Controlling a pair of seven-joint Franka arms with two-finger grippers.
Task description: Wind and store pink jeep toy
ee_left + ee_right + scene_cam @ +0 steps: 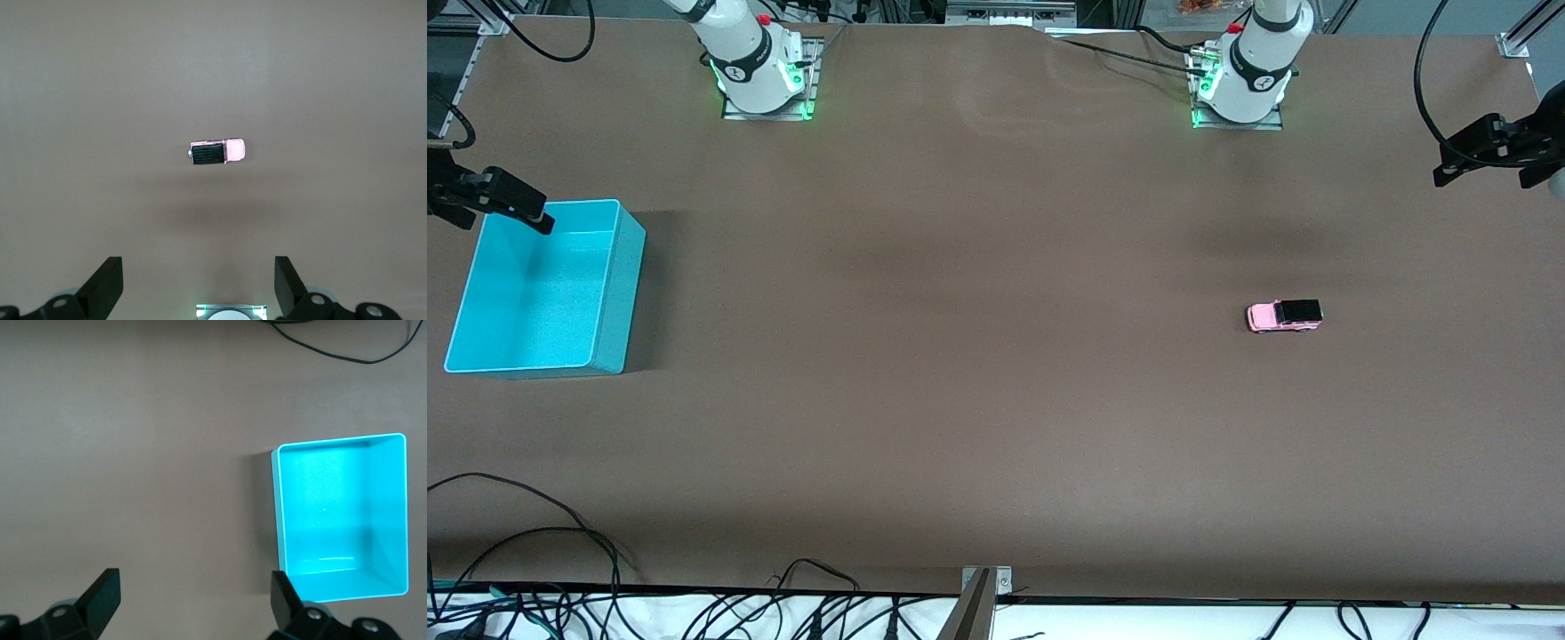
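Both arms are cut off by the top edge of the front view; only their bases and grippers are shown. In the wrist views, the left gripper (pixel 197 283) and right gripper (pixel 193 597) are cropped at six o'clock, fingertips alone visible. The pink jeep toy (pixel 1284 316) is too small for wheel or winding detail. The turquoise bin (pixel 543 289) is overlapped at eleven o'clock by the right gripper (pixel 489 197).

Pink jeep toy (pixel 1284 316) upright on wheels, black roof
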